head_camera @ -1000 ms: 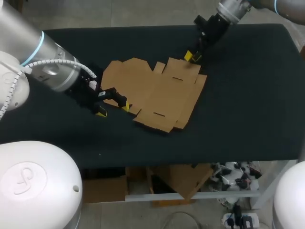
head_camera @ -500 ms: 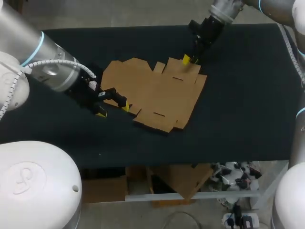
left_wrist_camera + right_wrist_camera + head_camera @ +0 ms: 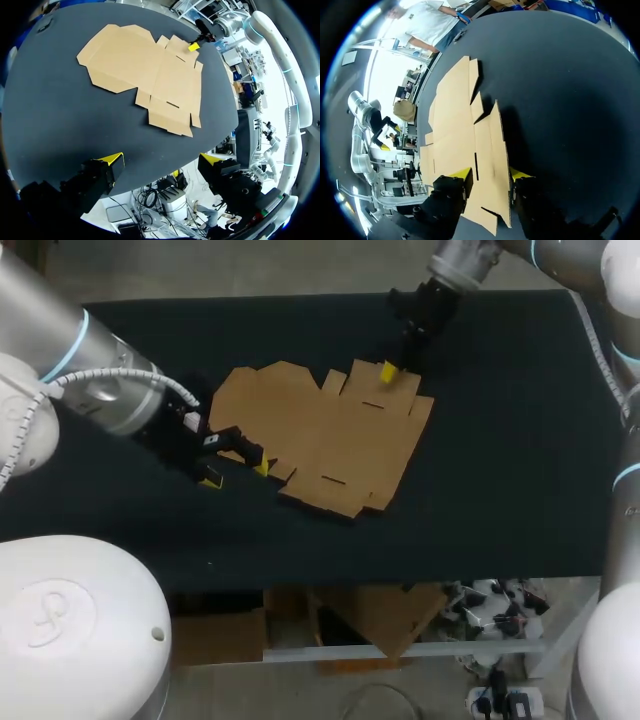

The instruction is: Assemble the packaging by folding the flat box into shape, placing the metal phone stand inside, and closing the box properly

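This looks to me like a robotics lab, with a test bench rather than a home or shop counter. My left arm [image 3: 90, 390] and right arm [image 3: 470, 255] are heavy jointed machines with grey and white housings and light blue rings. They stand at a plain table [image 3: 500, 440] with a dark matte top. A flat cardboard box [image 3: 320, 435] lies on it.

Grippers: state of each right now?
Left gripper: open, empty, flat box ahead of it.
Right gripper: open, the box's edge flap between its fingers.
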### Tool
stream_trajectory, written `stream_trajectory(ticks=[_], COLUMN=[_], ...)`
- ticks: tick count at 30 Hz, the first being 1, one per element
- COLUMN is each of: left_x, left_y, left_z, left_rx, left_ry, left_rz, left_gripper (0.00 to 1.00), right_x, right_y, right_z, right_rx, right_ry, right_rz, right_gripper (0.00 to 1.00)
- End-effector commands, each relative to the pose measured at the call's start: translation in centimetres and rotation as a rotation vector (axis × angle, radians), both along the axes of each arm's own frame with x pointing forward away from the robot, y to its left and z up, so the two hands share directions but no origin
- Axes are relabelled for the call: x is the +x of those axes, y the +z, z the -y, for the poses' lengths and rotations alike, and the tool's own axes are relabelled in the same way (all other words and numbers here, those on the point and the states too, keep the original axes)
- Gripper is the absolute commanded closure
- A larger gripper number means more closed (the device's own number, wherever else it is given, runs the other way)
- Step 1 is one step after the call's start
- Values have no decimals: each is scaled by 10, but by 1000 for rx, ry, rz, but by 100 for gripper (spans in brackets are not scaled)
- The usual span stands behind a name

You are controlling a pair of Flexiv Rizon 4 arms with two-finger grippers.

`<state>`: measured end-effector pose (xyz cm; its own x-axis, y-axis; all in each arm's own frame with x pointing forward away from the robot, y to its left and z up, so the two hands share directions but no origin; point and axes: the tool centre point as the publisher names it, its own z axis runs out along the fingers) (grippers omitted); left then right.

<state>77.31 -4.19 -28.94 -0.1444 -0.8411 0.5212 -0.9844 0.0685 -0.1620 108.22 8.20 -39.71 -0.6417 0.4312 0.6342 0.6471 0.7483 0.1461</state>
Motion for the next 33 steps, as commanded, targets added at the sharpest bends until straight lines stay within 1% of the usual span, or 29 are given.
stream_trajectory(ticks=[1, 3, 4, 10, 19, 33], left_x=[-4, -4, -5, -6, -8, -7], left_y=[0, 0, 0, 0, 0, 0], left_z=[-2, -2, -2, -3, -3, -2], left_rx=[-1, -1, -1, -2, -4, -3], left_ry=[4, 4, 3, 1, -3, -13], left_rz=[5, 5, 6, 8, 9, 10], left_gripper=[0, 0, 0, 0, 0, 0], right_x=[6, 4, 4, -1, -9, -22], right_y=[-1, -2, -2, 2, 11, 14], right_z=[-2, -2, -2, 2, 12, 23], right_rx=[-17, -12, -9, 17, 80, 180], right_ry=[21, 8, 3, -55, -138, -287], right_rz=[-25, -22, -20, 15, 66, 98], right_gripper=[87, 97, 100, 100, 100, 100])
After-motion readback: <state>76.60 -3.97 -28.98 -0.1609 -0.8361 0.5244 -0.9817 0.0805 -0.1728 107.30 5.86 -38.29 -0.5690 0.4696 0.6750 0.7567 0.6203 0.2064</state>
